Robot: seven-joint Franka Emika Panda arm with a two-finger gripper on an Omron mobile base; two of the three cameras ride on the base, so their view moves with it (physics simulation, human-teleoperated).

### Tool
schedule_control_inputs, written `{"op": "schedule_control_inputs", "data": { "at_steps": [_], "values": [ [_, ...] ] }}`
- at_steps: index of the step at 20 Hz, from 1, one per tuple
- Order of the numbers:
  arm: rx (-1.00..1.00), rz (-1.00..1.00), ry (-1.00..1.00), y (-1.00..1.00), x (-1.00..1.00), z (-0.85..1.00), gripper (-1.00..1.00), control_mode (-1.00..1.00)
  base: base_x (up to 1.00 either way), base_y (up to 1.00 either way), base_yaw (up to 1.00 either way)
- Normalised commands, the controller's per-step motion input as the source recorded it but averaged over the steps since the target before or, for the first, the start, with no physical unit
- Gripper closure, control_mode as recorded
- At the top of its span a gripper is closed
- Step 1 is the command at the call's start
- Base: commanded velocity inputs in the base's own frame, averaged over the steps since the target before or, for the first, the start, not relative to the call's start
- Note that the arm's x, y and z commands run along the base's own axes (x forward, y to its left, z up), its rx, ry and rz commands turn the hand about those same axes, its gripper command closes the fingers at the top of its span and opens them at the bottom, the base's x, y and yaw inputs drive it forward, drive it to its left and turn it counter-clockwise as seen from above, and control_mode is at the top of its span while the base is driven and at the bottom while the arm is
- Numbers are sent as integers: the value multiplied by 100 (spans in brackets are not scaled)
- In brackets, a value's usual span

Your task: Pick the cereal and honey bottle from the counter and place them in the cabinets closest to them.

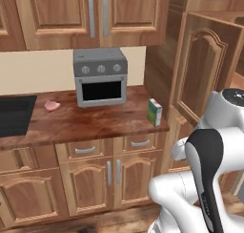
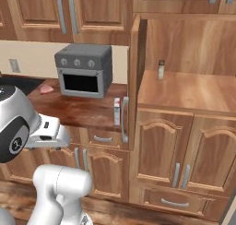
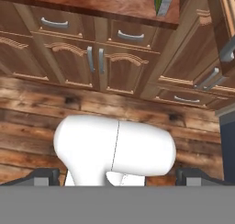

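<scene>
Cereal [image 1: 154, 111] stands upright, long axis vertical, at the counter's [image 1: 95, 124] right front corner, just beside the open cabinet door [image 1: 202, 67]. Gripper [image 3: 118, 177] hangs low, aimed down at the floor in front of the lower cabinets, so the box lies up and right of it; tips wide apart, holding nothing. Toaster oven [image 1: 100, 77] stands well clear, but the door edge crowds the right.

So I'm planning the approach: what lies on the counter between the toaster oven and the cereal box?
Nothing: in the left base view, bare wood counter separates the toaster oven from the cereal box.
</scene>
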Motion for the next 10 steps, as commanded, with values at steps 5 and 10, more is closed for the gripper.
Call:
{"op": "schedule_control_inputs", "data": {
  "at_steps": [5,10],
  "values": [
    [0,0,0,0,0,0,-100,100,44,1,-1],
    [0,0,0,0,0,0,-100,100,48,3,-2]
  ]
}}
